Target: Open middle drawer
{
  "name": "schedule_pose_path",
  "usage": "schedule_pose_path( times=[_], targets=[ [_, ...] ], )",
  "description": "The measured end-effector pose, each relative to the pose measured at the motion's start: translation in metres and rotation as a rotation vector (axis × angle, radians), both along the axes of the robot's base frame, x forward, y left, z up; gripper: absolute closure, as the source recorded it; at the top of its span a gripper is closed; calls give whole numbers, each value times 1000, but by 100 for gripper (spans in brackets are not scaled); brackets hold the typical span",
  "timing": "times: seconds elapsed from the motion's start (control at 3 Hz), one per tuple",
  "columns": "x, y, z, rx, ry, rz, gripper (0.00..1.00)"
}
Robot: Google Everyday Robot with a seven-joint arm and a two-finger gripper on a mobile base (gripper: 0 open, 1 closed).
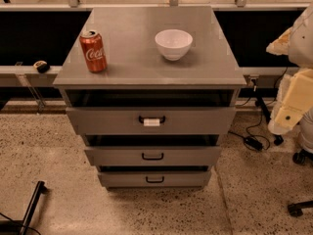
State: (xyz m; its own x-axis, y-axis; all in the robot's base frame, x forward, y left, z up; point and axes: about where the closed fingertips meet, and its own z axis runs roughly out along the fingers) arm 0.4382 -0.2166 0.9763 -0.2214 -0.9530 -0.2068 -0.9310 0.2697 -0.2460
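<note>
The grey cabinet [146, 58] stands in the middle of the camera view, with three drawers stacked in its front. The middle drawer [195, 156] is the second one, a wide shallow grey front with a small black loop handle [152, 156]. A dark gap shows above its front. My arm comes in at the right edge, and my gripper [282, 119] hangs there, well to the right of the cabinet above the height of its top. It touches nothing.
The top drawer [98, 121] has a white tag on its handle; the lowest drawer [122, 179] looks like the middle one. A Coca-Cola can [93, 51] and a white bowl [173, 44] stand on the cabinet top. Cables [252, 141] and chair casters [296, 207] lie on the floor at right, a black bar [32, 204] at left.
</note>
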Motion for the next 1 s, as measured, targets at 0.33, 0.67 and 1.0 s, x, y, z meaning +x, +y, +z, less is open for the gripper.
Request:
schedule_pose_path(
  times=[0.33, 0.67, 1.0],
  targets=[
    [0, 0, 0, 0, 0, 0, 0],
    [4, 4, -7, 16, 1, 0, 0],
    [5, 24, -61, 126, 53, 26, 0]
  ],
)
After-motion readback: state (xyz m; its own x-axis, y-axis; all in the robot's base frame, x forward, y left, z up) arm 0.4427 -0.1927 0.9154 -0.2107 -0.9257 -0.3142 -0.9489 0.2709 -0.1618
